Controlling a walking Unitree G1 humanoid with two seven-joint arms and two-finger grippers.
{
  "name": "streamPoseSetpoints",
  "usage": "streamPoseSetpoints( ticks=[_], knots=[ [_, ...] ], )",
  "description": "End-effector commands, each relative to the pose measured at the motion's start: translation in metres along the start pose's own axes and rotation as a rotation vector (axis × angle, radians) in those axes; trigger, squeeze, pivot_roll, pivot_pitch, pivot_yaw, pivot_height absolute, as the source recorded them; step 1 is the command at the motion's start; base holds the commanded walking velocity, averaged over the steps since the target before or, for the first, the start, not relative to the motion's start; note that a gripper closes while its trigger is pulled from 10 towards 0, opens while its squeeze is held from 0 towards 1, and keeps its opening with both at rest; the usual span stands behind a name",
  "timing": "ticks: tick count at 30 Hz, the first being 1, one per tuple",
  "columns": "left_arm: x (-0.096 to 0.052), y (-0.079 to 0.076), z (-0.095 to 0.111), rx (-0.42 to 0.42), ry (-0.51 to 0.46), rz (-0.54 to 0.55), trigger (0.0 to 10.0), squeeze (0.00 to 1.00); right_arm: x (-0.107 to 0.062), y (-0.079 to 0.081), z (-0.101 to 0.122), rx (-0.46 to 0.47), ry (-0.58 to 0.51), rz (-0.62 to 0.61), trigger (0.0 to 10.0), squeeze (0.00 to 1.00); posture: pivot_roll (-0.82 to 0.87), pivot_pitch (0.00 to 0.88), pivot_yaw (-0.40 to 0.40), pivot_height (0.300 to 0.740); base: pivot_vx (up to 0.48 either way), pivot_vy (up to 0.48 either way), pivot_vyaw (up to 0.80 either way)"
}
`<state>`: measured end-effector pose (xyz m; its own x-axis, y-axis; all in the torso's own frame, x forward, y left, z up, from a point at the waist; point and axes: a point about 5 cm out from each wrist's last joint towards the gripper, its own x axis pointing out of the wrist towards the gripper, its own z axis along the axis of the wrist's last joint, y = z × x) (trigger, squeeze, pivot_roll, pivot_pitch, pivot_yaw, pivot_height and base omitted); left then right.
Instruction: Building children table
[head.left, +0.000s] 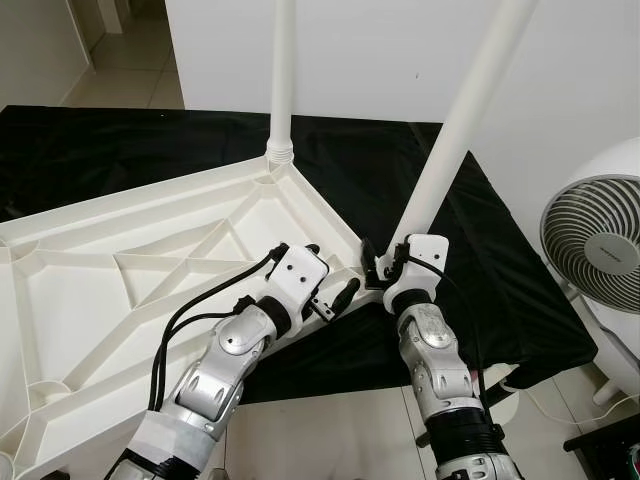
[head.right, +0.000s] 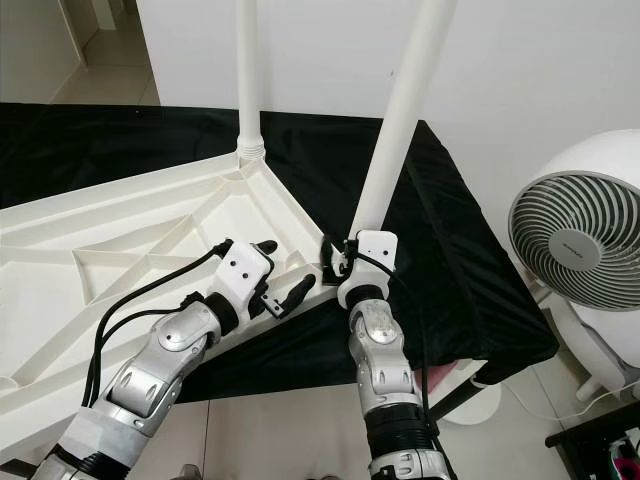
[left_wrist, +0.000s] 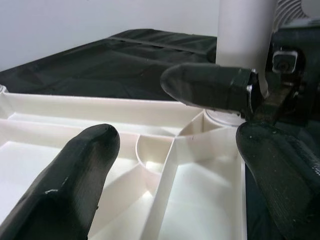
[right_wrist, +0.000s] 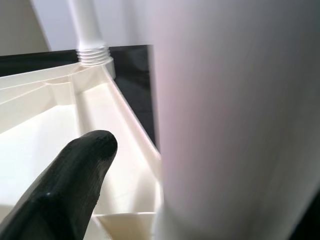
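The white children's table top (head.left: 90, 290) lies upside down on a black cloth (head.left: 100, 150), ribs facing up. One white leg (head.left: 282, 70) stands screwed into the far corner. A second white leg (head.left: 455, 130) rises from the near right corner, leaning right in the picture. My right gripper (head.left: 370, 262) sits right against the foot of this leg, which looms large in the right wrist view (right_wrist: 235, 120). My left gripper (head.left: 330, 272) hangs open over the rim just left of that corner, holding nothing, its fingers (left_wrist: 75, 185) spread above the ribs.
A white floor fan (head.left: 595, 240) stands close on the right, past the cloth's edge. A white wall (head.left: 380, 50) runs behind the table. Pale floor tiles (head.left: 330, 430) lie under my arms at the near edge.
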<state>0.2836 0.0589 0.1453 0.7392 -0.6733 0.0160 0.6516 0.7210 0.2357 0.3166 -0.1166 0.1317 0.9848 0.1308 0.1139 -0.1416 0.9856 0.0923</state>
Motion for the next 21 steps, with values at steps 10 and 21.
streamPoseSetpoints(
  ticks=[10, 21],
  knots=[
    [-0.002, -0.01, -0.005, -0.007, 0.022, -0.14, 10.0, 0.0, 0.002, -0.01, 0.003, -0.087, 0.007, 0.227, 10.0, 0.0, 0.14, 0.0, -0.083, 0.74, 0.0, 0.0, 0.0],
    [-0.005, -0.02, -0.003, -0.011, 0.014, -0.184, 10.0, 0.0, 0.006, -0.021, 0.005, -0.145, 0.019, 0.424, 10.0, 0.0, 0.15, 0.0, -0.088, 0.74, 0.0, 0.0, 0.0]
  ],
)
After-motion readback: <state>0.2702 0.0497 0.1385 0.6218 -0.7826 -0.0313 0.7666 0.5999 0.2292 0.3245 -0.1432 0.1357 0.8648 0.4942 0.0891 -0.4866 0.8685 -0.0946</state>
